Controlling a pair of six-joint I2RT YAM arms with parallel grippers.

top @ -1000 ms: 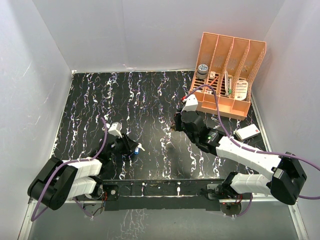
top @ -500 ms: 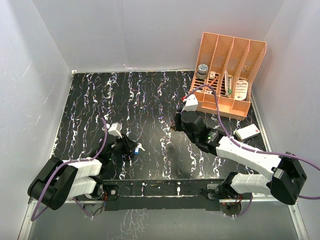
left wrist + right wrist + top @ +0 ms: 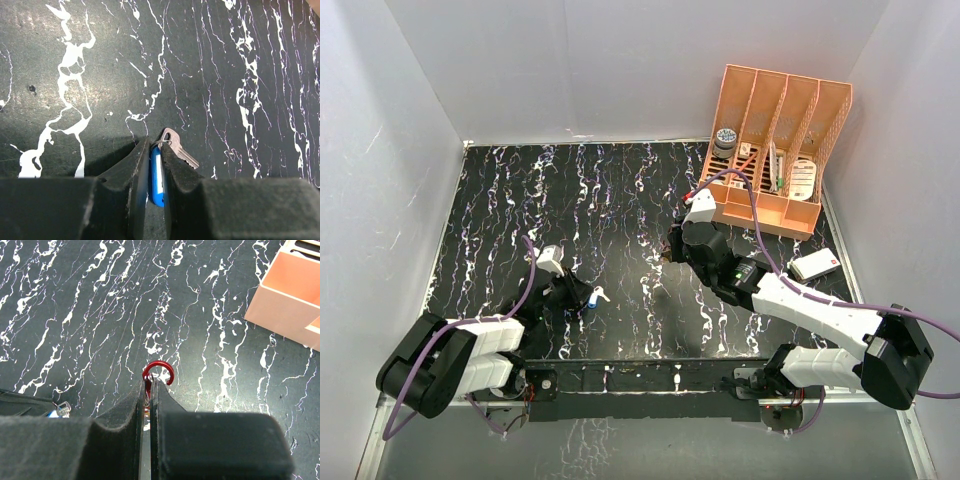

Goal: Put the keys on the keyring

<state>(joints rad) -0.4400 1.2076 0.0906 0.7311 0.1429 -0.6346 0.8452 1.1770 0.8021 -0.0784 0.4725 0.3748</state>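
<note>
One camera looks down from high behind; both wrist cameras face the table (image 3: 100, 50) closely.

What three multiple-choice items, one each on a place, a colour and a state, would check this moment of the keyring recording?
1. Where does the orange organiser stand on the table? A: near left corner. B: far right corner. C: centre.
2. What colour is the tag on the key in the left gripper? A: blue. B: yellow. C: green.
3. How is the right gripper? A: wide open. B: shut on the keyring. C: out of view.

Answers:
1 B: it sits against the back wall on the right.
2 A: blue plastic shows in its grip, with the silver blade sticking out.
3 B: the end of the red loop is pinched in it.
</note>
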